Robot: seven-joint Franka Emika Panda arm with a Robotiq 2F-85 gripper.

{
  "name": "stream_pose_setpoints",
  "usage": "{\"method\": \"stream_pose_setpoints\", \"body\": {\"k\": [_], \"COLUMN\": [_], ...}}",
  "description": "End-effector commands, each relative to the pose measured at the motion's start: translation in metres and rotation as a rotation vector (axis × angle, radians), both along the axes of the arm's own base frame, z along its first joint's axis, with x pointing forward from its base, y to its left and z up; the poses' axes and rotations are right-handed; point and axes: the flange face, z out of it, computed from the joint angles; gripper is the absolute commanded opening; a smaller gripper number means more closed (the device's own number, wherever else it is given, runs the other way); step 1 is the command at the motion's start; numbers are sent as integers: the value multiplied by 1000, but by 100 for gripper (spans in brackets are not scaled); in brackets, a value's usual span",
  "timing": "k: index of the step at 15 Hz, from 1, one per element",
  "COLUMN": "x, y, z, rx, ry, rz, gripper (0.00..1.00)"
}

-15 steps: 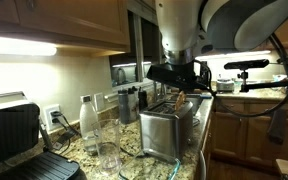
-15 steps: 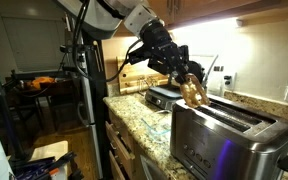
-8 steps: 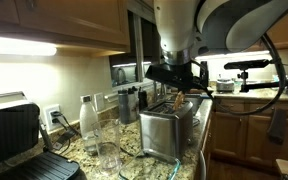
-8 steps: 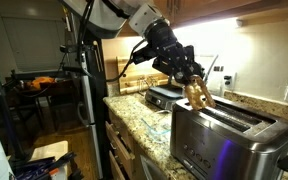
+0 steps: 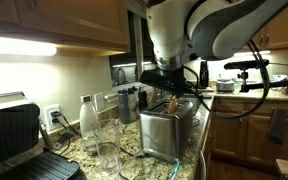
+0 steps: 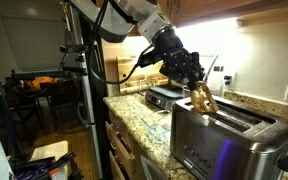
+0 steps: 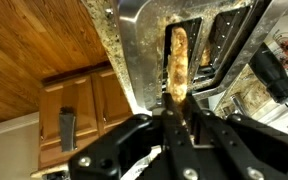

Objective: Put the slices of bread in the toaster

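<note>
Holding one end of the slice of bread (image 7: 177, 62), the gripper (image 7: 177, 108) has its jaws clamped tight on it in the middle of the wrist view. The slice points at the shiny toaster (image 7: 144, 40), and its far end is in a slot. It has gone partly into the slot.

Things could go wrong here. If the slice is a bit off to the side, I think it would bump the edge of the slot and bend or break. If the jaws let go too soon, it could tip over and fall on the table (image 6: 144, 122). If the arm goes down too far, the jaws could hit the toaster top.

In an exterior view the slice (image 6: 201, 98) looks golden brown, thin and long. It hangs a little tilted under the gripper (image 6: 194, 84), partly in the toaster (image 6: 234, 140) at the lower right. In an exterior view the toaster (image 5: 167, 130) sits in the middle of the frame, with a clear bottle (image 5: 88, 120) to its left.
</note>
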Motion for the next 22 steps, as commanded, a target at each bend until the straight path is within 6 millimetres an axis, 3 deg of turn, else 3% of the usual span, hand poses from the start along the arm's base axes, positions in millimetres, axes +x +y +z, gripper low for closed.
{"method": "stream_pose_setpoints", "body": {"k": [1, 2, 3, 5, 13, 18, 22], "x": [11, 13, 14, 15, 13, 15, 17], "y": [-1, -2, -2, -3, 0, 14, 10], "z": [-4, -5, -6, -8, -11, -11, -9], "rx": [1, 3, 6, 10, 15, 51, 37], "ry": [-23, -21, -20, -20, -13, -24, -9], "rz": [4, 4, 4, 3, 8, 94, 54], "gripper": [8, 9, 39, 46, 98, 100, 100]}}
